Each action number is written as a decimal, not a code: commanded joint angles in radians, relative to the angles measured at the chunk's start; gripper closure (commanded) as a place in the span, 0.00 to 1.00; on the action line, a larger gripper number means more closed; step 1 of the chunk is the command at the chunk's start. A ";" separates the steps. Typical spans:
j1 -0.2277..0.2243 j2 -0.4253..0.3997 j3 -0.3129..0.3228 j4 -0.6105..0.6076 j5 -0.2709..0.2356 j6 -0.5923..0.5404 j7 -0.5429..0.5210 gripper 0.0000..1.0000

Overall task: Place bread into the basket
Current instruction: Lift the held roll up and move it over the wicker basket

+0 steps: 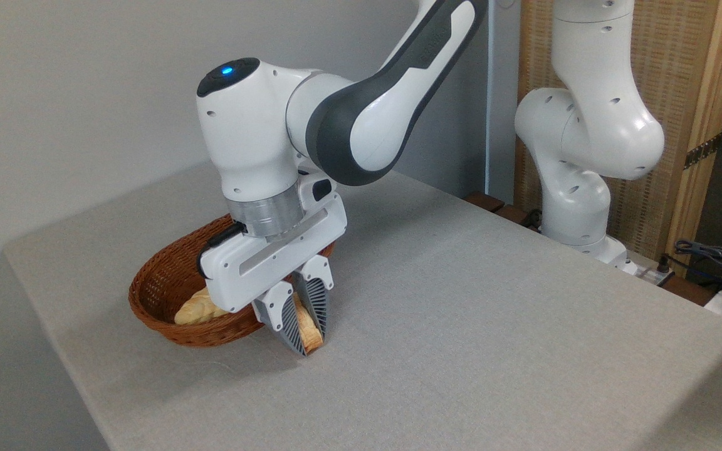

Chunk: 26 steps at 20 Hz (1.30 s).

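The desk (461, 326), covered in grey cloth, carried everything and served as the working surface. The arm (361, 119) reached down from the upper right and bent at the wrist so that its tool pointed at the desk just beside the basket (154, 294). The basket, an oval of brown wicker, lay near the desk's left edge, partly hidden behind the arm's wrist. Inside the basket, toward its near wall, a pale loaf (195, 308) rested. The pincer (309, 326) stood just outside the basket's right rim, its ribbed fingers (286, 322) clenched on the bread (308, 329), which sat at or just above the desk and not yet in the basket. The grip probably served to lift the bread over the rim.
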<state>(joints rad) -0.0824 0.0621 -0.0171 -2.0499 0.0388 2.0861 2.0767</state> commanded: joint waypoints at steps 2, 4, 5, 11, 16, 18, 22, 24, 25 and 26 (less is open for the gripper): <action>0.001 -0.016 0.008 -0.001 -0.002 -0.018 0.020 0.92; 0.001 -0.021 0.014 0.007 -0.002 -0.027 0.022 0.92; 0.001 -0.024 0.016 0.017 -0.002 -0.040 0.029 0.91; 0.003 -0.045 0.065 0.141 -0.052 -0.133 0.022 0.90; 0.003 -0.050 0.075 0.263 -0.132 -0.331 -0.171 0.80; 0.001 -0.059 0.033 0.286 -0.180 -0.388 -0.341 0.79; 0.001 -0.061 -0.056 0.286 -0.269 -0.390 -0.753 0.70; 0.001 -0.061 -0.099 0.286 -0.295 -0.390 -0.951 0.61; 0.001 -0.061 -0.119 0.287 -0.310 -0.388 -1.018 0.49; 0.001 -0.061 -0.138 0.286 -0.321 -0.386 -1.064 0.31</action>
<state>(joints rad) -0.0843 0.0011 -0.1151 -1.7741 -0.2369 1.7189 1.1906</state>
